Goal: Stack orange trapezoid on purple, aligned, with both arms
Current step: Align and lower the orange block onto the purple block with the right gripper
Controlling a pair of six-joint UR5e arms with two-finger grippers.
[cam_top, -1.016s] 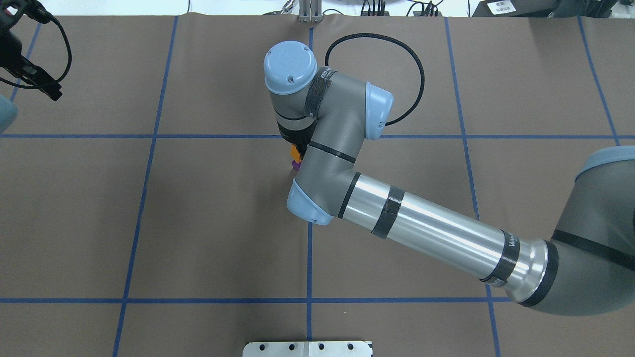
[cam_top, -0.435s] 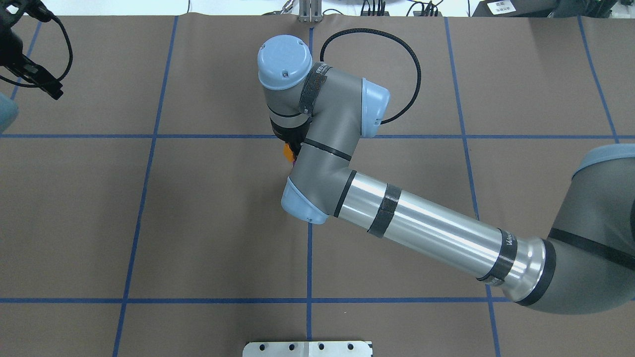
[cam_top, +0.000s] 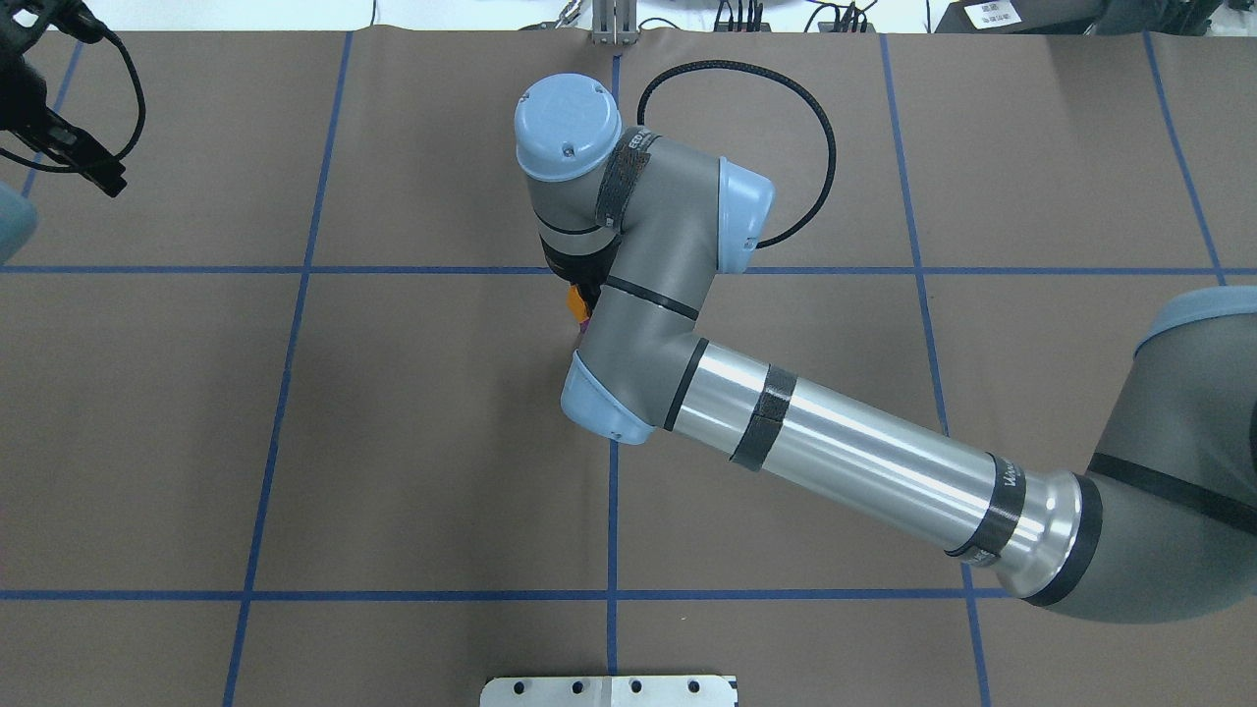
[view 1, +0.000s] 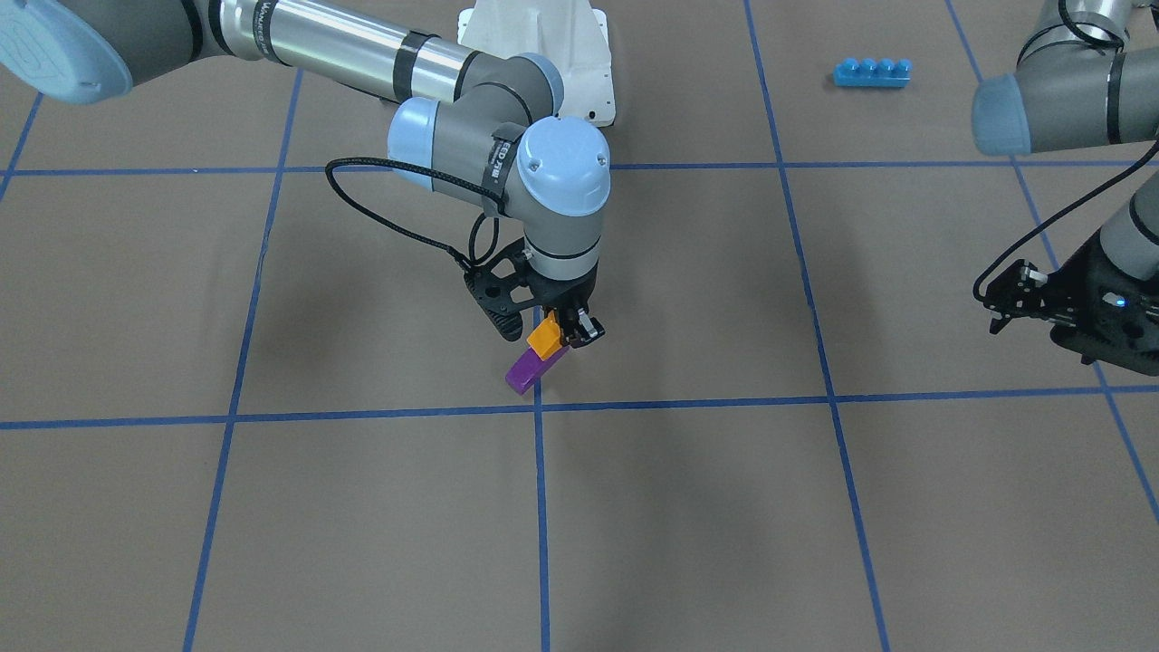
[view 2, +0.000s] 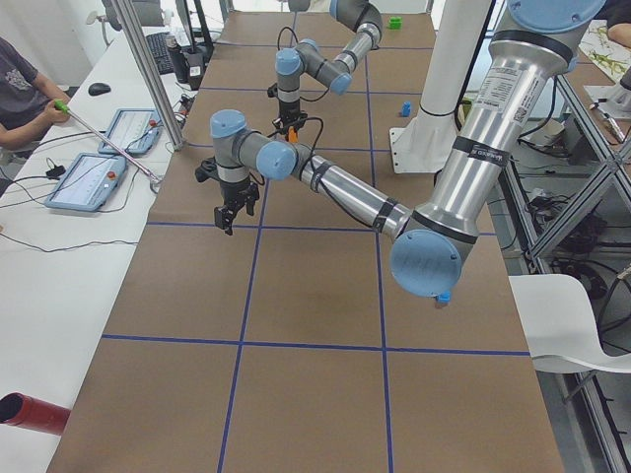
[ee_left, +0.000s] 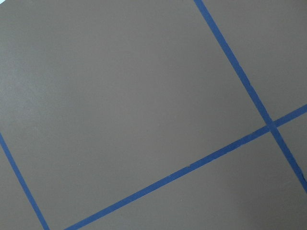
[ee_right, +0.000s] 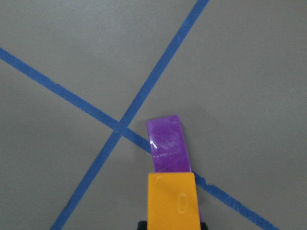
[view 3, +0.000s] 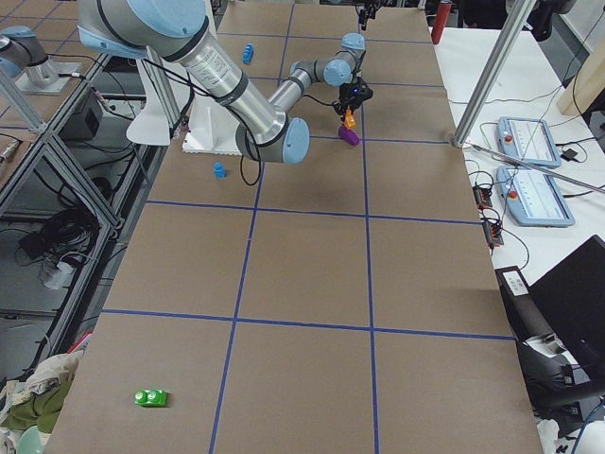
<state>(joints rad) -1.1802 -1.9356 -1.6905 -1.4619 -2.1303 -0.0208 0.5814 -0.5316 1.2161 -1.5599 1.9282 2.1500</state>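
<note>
My right gripper [view 1: 563,331] hangs over the table's middle, shut on the orange trapezoid [view 1: 544,339]. The orange block sits just over the near end of the purple block [view 1: 531,369], which lies on the brown table beside a blue tape crossing. I cannot tell whether the two touch. In the right wrist view the orange block [ee_right: 172,200] overlaps the purple block's [ee_right: 168,146] lower end. In the overhead view only a sliver of orange [cam_top: 576,302] shows under the wrist. My left gripper [view 1: 1003,306] is open and empty, far off at the table's side [cam_top: 98,177].
A blue four-stud brick [view 1: 871,72] lies near the white base mount [view 1: 543,54]. A small blue block [view 3: 218,170] and a green block [view 3: 150,398] lie far from the stack. Operators' tablets [view 2: 99,177] sit on a side table.
My right wrist has shifted slightly left and away with the orange block. The purple block, visible below the orange a second ago, is now almost hidden under the wrist. The left arm has barely moved.
</note>
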